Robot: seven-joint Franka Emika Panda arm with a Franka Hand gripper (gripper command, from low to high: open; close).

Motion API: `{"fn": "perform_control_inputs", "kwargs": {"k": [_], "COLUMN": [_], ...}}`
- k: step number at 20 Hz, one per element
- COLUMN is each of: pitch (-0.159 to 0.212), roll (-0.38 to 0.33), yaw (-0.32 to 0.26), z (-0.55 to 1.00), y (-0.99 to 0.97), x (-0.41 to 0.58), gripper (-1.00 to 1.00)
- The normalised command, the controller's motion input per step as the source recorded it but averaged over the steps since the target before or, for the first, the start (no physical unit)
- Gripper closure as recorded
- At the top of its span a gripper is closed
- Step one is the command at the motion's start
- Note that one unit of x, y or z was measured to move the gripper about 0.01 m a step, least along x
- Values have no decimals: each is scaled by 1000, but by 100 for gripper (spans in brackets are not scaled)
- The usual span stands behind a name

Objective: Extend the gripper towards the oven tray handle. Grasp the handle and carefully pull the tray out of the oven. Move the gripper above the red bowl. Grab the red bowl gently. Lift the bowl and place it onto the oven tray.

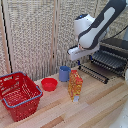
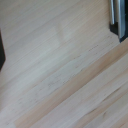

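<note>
white arm hanging over table (image 1: 100,107), hand (image 1: 73,53) hovering near oven (image 1: 112,55), right of blue cup (image 1: 64,73); finger spread not showing, cannot tell. oven door (image 1: 94,71) lying open, tray (image 1: 111,60) sitting forward, apparently giving landing spot. red bowl (image 1: 49,84) resting on table between cup and red basket (image 1: 19,95), ungrasped. orange carton (image 1: 75,85) standing just beside bowl, likely crowding approach. wrist view showing mostly bare wood.
</note>
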Motion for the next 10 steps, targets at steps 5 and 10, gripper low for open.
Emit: {"fn": "perform_control_inputs", "kwargs": {"k": [5,10], "pitch": [28,96], "roll": [165,121], "yaw": [-145,-141], "z": [410,118], "y": [469,542], "x": [266,266], "gripper": [-100,-100]}}
